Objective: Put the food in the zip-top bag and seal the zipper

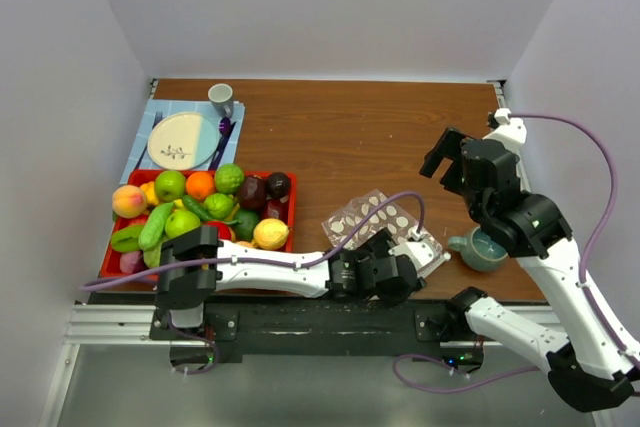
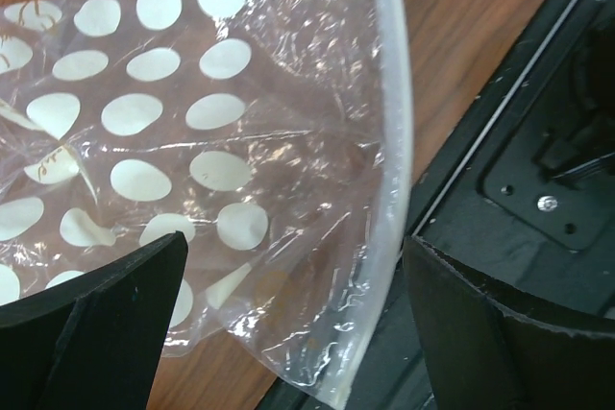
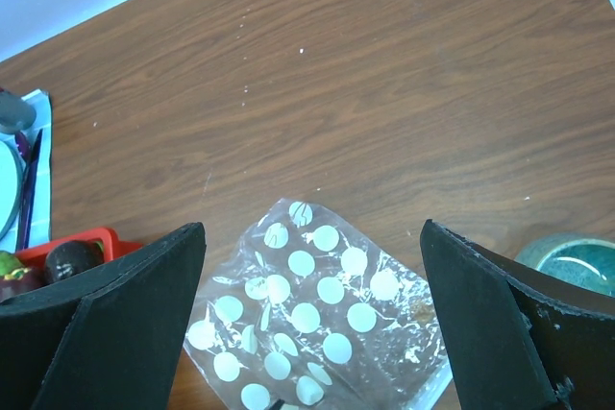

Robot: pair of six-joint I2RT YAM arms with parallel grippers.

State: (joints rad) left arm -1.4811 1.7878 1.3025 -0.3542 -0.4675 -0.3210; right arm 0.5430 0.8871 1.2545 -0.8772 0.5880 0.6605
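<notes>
Left jaws released, straddling bag [image 2: 183,132] edge, zipper [image 2: 396,141] strip between tips. Right jaws spread wide, empty, above desk [image 1: 350,137]. Bag flat at near desk edge, between red tray [image 1: 293,215] and teal cup [image 1: 480,250]; looks empty.

Risks: pinching both layers (mouth stays shut); floppy film sliding off edge.

Count: one bag, one tray, fruit [image 1: 200,209] roughly fifteen (some under my arm).

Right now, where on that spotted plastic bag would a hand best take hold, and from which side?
Probably the zipper, the pale ridge along the mouth of the zip-top bag. The bag lies flat and crinkled on the table. That strip looks thickest, and it faces the near edge, where the open left hand straddles it. Come from above, on the near side.
</notes>
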